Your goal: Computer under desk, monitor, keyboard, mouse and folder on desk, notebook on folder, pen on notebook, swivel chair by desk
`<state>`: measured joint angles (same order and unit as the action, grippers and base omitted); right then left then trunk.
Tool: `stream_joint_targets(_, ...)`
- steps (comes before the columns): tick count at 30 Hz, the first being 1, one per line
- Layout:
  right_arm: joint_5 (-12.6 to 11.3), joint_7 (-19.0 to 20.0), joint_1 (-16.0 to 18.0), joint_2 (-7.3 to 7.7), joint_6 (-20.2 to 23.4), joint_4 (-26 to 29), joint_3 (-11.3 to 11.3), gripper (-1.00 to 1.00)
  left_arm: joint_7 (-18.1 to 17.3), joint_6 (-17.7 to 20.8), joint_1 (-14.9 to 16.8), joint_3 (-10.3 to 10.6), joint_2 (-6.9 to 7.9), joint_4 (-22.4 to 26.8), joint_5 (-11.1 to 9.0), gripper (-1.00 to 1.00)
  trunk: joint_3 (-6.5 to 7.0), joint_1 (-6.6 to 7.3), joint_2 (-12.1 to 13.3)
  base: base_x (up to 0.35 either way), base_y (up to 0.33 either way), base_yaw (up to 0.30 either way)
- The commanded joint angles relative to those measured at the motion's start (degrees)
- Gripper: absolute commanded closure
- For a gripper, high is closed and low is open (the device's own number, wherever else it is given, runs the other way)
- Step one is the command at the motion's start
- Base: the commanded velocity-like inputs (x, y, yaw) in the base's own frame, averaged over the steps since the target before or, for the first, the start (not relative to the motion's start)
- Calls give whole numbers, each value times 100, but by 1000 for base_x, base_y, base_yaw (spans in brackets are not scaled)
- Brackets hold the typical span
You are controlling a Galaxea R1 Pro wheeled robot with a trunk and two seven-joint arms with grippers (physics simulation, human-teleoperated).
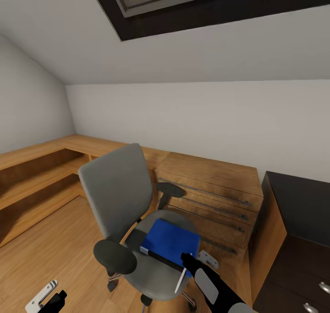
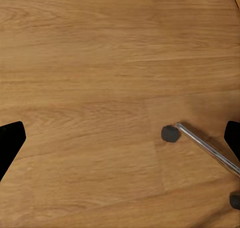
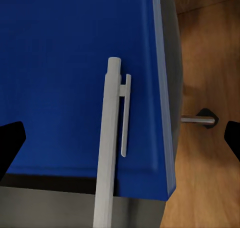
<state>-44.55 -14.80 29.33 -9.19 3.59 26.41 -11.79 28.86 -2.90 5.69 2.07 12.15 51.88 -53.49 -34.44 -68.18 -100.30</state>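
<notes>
Right gripper [image 3: 120, 138] fingers spread wide, hovering over the white pen [image 3: 111, 138], not gripping. Pen is just above the blue folder [image 1: 170, 241] on the swivel chair [image 1: 120, 194] seat. Left gripper [image 2: 120, 138] spread, above wood floor [image 2: 90, 63].

the chair [image 1: 120, 190] stands on the wood floor [image 1: 50, 253]. the blue folder [image 1: 172, 240] lies flat on its seat. the pen [image 3: 111, 148] is just above the folder.

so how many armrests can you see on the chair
2: one armrest at the seat's near side, close to the camera, the other armrest on the far side, toward the wooden drawers.
</notes>
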Motion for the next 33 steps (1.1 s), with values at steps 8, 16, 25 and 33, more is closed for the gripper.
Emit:
stream_joint_targets(8, -27, -49, 2, 5, 19, 13, -36, -100, 30, -35, 3, 27, 6, 6, -50, -100, -6, 0, -3, 0, 0, 0)
stream_joint_targets(16, -27, -49, 2, 5, 19, 13, -37, -100, 29, -27, 3, 22, 6, 6, -53, -100, -60, -65, -124, 0, 0, 0)
stream_joint_targets(25, -27, -49, 2, 5, 11, 13, -43, -100, 32, -27, 3, 22, 6, 6, -50, -100, -168, -197, -364, 0, 0, 0)
stream_joint_targets(33, -27, -49, 2, 5, 10, 13, -43, -100, 31, -27, 3, 22, 6, 6, -55, -100, -186, -219, -404, 0, 0, 0)
